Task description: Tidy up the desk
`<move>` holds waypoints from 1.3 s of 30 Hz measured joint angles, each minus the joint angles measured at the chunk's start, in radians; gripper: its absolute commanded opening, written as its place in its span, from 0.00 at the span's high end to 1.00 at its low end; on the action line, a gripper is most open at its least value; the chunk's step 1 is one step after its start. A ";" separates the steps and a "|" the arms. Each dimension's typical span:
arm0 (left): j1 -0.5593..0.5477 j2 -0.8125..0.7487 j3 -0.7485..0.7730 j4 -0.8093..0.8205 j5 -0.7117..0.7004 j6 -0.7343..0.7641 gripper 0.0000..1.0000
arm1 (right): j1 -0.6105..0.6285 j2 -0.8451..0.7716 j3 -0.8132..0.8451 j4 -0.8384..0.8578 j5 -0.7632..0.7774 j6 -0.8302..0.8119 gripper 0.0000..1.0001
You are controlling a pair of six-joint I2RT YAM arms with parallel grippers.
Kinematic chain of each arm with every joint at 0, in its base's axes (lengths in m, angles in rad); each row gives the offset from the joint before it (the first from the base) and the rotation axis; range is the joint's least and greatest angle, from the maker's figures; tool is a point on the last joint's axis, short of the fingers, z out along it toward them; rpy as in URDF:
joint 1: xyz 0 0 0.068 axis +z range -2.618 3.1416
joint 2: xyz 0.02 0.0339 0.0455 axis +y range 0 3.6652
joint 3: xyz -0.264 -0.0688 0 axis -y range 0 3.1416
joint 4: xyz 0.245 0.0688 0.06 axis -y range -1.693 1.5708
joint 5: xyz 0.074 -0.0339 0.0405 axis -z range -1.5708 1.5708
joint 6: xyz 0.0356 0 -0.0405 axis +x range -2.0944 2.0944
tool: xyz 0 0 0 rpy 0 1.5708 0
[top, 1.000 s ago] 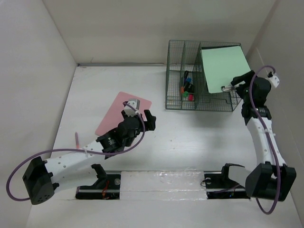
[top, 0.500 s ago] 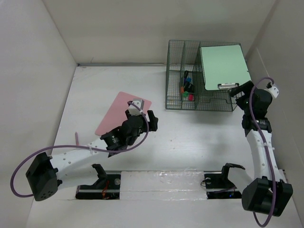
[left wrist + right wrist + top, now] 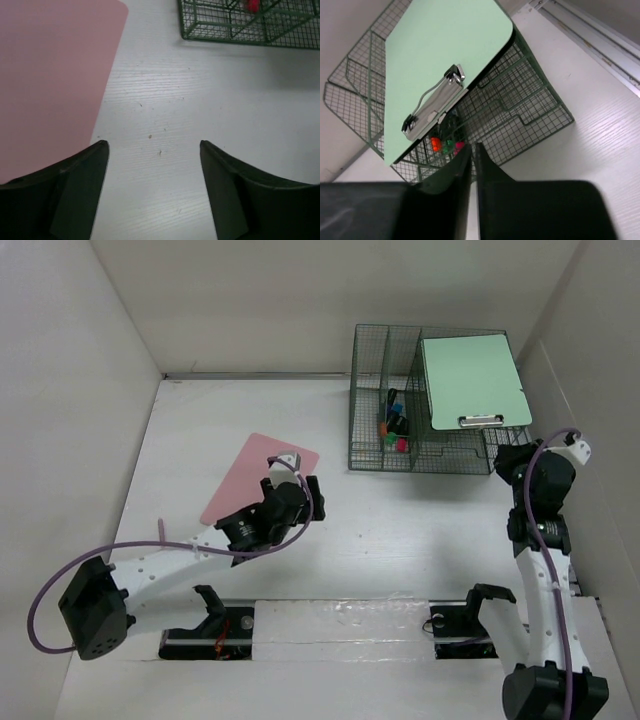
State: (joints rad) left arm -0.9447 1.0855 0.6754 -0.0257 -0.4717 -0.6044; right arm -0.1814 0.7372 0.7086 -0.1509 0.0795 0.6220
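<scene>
— Jaws first: how are the left jaws set?
— They are spread wide; nothing is gripped. The worktop (image 3: pixel 165 115) is seen directly beneath them, a pink sheet (image 3: pixel 50 75) under one jaw.
— And the right jaws?
— Drawn nearly together, empty. A green clipboard (image 3: pixel 445 60) is laid on the wire rack (image 3: pixel 530 120) just ahead.

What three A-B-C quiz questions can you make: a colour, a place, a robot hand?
1. What colour is the flat sheet on the desk? A blue B pink C yellow
2. Where is the clipboard? A on the desk B on the wire rack C in a gripper
3. How is the left gripper? A open and empty B shut on the sheet C shut on a pen
Answers: B: it shows pink. B: it rests across the rack's top. A: its jaws stand apart, nothing between.
</scene>
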 measured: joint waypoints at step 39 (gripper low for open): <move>0.516 -0.105 -0.369 0.010 0.151 -0.406 0.65 | 0.583 -0.116 -0.175 0.054 0.000 -0.088 1.00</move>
State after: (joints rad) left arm -0.4290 0.9802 0.3061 -0.0154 -0.3210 -1.0100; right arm 0.4019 0.6216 0.5335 -0.0971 0.0799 0.5339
